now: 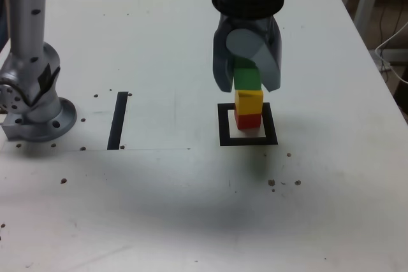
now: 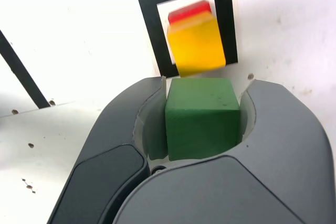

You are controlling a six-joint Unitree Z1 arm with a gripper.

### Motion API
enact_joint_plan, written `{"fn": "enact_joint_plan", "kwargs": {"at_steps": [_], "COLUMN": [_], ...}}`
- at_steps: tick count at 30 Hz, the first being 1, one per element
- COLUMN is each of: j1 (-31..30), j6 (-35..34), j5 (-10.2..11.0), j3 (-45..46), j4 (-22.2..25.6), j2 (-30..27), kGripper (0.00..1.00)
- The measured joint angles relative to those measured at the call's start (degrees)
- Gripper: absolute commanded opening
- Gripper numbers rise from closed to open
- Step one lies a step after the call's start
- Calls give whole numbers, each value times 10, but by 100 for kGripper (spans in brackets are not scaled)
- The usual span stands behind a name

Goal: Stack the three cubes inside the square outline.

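The gripper (image 1: 247, 79) is closed on the green cube (image 2: 202, 117), held level above the yellow cube (image 1: 248, 100) standing upright on the red cube (image 1: 247, 120) inside the outline (image 1: 224, 125).

We cannot see the top of the green cube (image 1: 247, 79) in the exterior view, where the gripper (image 1: 247, 84) covers it. In the wrist view the yellow cube (image 2: 196, 44) beyond the claw is blurred and hides all but a sliver of the red cube (image 2: 189, 10) beneath. The square outline's (image 2: 152, 22) near side is in plain sight in front of the cubes in the exterior view. The arm above the claw is cut off at the exterior view's top edge.
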Motion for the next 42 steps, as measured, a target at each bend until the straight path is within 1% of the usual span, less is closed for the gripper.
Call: {"fn": "enact_joint_plan", "kwargs": {"at_steps": [9, 18, 22, 25, 32, 38, 42], "j1": [25, 26, 27, 30, 32, 33, 33], "j6": [5, -9, -12, -13, -13, -13, -13], "j5": [8, 5, 7, 10, 29, 30, 27], "j3": [4, 18, 21, 23, 27, 28, 29], "j4": [-4, -39, -48, -48, -42, -40, -39], "j2": [8, 23, 29, 34, 35, 35, 35], "kGripper": [22, 22, 22, 22, 22, 22, 22]}}
